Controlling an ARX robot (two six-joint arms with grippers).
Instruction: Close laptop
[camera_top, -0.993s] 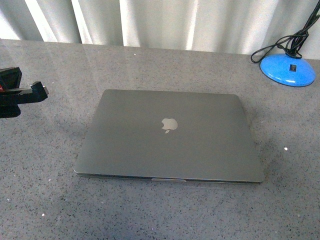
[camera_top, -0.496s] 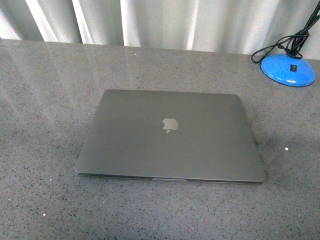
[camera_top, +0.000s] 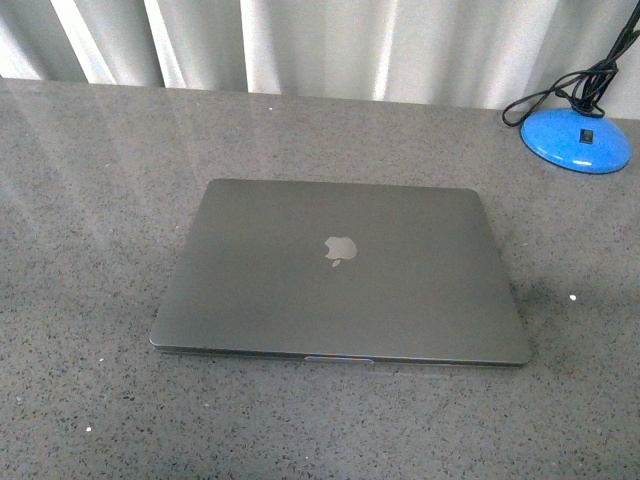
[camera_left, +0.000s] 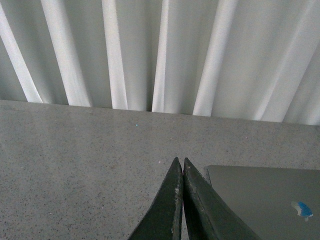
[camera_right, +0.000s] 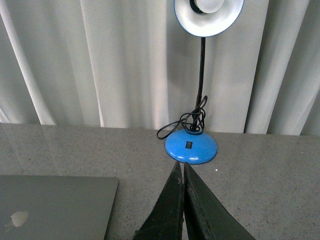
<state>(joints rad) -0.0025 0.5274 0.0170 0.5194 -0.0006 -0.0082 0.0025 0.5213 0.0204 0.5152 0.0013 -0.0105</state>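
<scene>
The laptop (camera_top: 340, 272) is lying shut on the surface (camera_top: 90, 200), long axis running left-right. Both sets of fingers, left (camera_left: 176, 200) and right (camera_right: 176, 200), are being held pressed together, empty, apart from it.

A slim space-grey metal laptop (camera_top: 340, 272) carries a pale silver apple logo (camera_top: 340, 250) on its lid. It lies on a speckled grey stone tabletop (camera_top: 90, 200) flecked with white and black. A glossy bright-blue round lamp base (camera_top: 577, 139) has a black cord (camera_top: 560, 95) and black stem (camera_right: 201, 75). White pleated curtains (camera_top: 330, 45) hang behind.
</scene>
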